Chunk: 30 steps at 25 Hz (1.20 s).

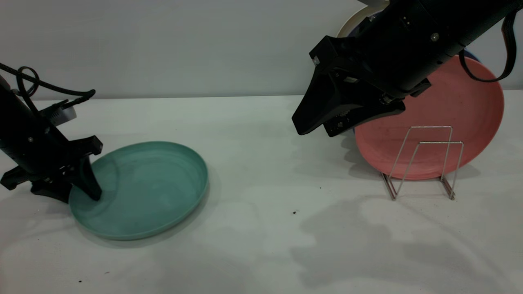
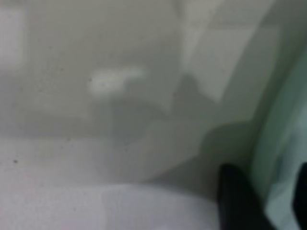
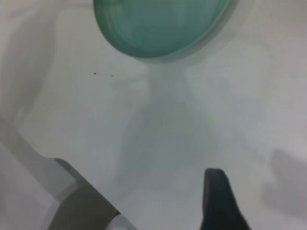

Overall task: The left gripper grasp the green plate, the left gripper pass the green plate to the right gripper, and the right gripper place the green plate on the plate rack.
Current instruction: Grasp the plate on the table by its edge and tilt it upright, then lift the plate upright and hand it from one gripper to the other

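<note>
Green plate point(image 1: 141, 190) flat on table point(image 1: 261, 237), far from plate rack point(image 1: 425, 161); left gripper point(image 1: 79, 185) straddles its near rim, one finger inside, not visibly clamped; pinch rim squarely before lifting; right gripper point(image 1: 316, 122) hovers mid-table, fingers still apart, empty.

From your left wrist camera you see mostly the pale worktop point(image 2: 96, 158), crossed by soft grey shadows and one bright patch of glare. Along one edge runs the curved rim of the green plate point(image 2: 280, 139), and one dark finger point(image 2: 237, 201) of the left claw point(image 2: 268, 203) stands just outside that rim while the other shows only as a sliver at the frame's corner, over the plate. The view is blurred, so whether either finger touches the plate is hard to say.
</note>
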### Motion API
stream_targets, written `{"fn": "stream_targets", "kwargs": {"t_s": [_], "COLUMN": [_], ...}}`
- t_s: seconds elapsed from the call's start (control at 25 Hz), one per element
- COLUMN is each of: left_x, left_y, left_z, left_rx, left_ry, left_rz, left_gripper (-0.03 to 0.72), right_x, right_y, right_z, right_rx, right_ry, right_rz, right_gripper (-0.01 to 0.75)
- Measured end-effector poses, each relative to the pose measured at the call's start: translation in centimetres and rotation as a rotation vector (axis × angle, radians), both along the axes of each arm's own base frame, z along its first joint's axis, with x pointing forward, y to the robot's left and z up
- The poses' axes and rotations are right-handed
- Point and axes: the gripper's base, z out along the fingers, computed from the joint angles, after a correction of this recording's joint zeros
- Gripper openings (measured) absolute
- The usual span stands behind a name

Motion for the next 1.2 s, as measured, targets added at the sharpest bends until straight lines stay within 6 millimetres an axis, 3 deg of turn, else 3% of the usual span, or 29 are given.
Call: {"fn": "stream_targets", "kwargs": {"t_s": [0.12,0.2,0.36,0.48,0.64,0.88,1.2], "left_x": [0.1,0.1,0.0,0.1,0.2,0.1,0.1], "left_y": [0.0,0.0,-0.2,-0.6,-1.7,-3.3,-6.1], "left_z": [0.0,0.0,0.5,2.2,4.2,5.5,6.0], "left_rx": [0.001,-0.002,-0.020,-0.058,-0.173,-0.375,-0.419], "left_ry": [-0.005,-0.005,-0.006,-0.049,-0.127,-0.196,-0.205], "left_rz": [0.004,0.009,-0.027,-0.106,-0.211,-0.287,-0.334], "left_gripper": [0.082,0.040,0.031,0.018,0.014,0.014,0.014], "right_x": [0.4,0.9,1.9,2.6,4.0,6.5,8.0], "right_y": [-0.2,-0.7,-2.1,-2.8,-2.1,-1.0,-0.4], "right_z": [-0.6,-1.3,-2.6,-3.2,-3.3,-4.2,-5.0], "right_rx": [0.013,0.021,0.059,0.116,0.190,0.238,0.265], "right_ry": [0.029,0.061,0.127,0.165,0.185,0.208,0.232], "right_rz": [-0.033,-0.065,-0.118,-0.119,-0.089,-0.058,-0.062], "right_gripper": [0.456,0.456,0.456,0.456,0.456,0.456,0.454]}}
